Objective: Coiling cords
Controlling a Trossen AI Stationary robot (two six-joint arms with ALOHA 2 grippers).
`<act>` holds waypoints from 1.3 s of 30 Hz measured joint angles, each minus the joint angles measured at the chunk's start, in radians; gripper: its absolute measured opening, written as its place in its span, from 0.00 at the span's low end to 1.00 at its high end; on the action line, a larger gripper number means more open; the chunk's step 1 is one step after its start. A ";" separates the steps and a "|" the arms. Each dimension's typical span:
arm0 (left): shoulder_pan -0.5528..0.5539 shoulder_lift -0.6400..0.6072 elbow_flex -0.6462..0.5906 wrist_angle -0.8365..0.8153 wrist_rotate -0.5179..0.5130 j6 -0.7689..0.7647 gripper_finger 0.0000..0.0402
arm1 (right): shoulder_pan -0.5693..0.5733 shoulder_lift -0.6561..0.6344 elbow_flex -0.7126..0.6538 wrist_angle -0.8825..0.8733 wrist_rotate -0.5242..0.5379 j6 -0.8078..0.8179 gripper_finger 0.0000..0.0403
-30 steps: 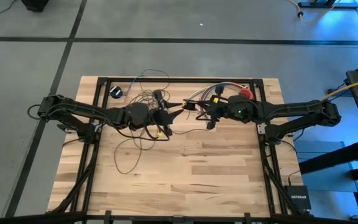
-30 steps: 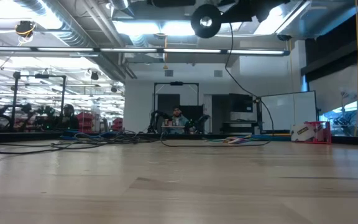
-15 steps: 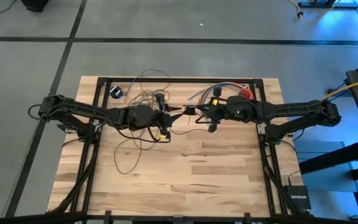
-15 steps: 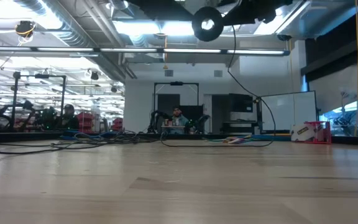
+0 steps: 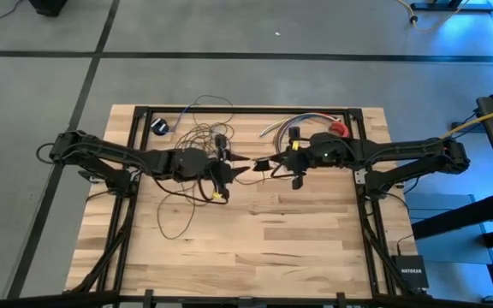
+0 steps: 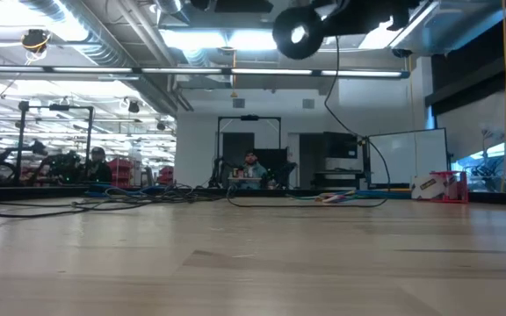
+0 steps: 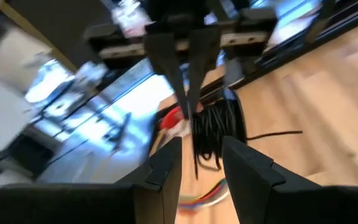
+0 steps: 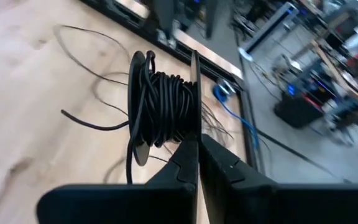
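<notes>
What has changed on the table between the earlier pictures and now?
The coiled cord bundle between the two grippers shifted slightly toward the front of the table, along with the right gripper shut on it and the left gripper meeting it. The loose cord loops and the small black puck stayed put.

From above, my two grippers meet at the frame's centre, but they are too small there for me to see what either one pinches. The cords (image 5: 197, 141) tangle at upper left, partly hidden under my left arm, and single loops blur together. In the low view my arms are cut off by the top edge. My left wrist view is smeared with blur. My right fingers (image 8: 194, 163) cover the lower end of the black coil (image 8: 163, 109).
</notes>
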 joint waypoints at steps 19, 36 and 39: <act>0.087 0.021 0.000 0.019 0.210 -0.105 0.27 | 0.000 0.046 0.000 0.048 -0.046 -0.019 0.02; 0.083 -0.006 0.000 -0.040 0.195 -0.128 0.27 | 0.000 0.053 0.000 0.067 -0.018 -0.023 0.02; 0.098 -0.004 0.000 -0.025 0.197 -0.145 0.27 | 0.000 0.053 0.000 0.070 -0.021 -0.023 0.02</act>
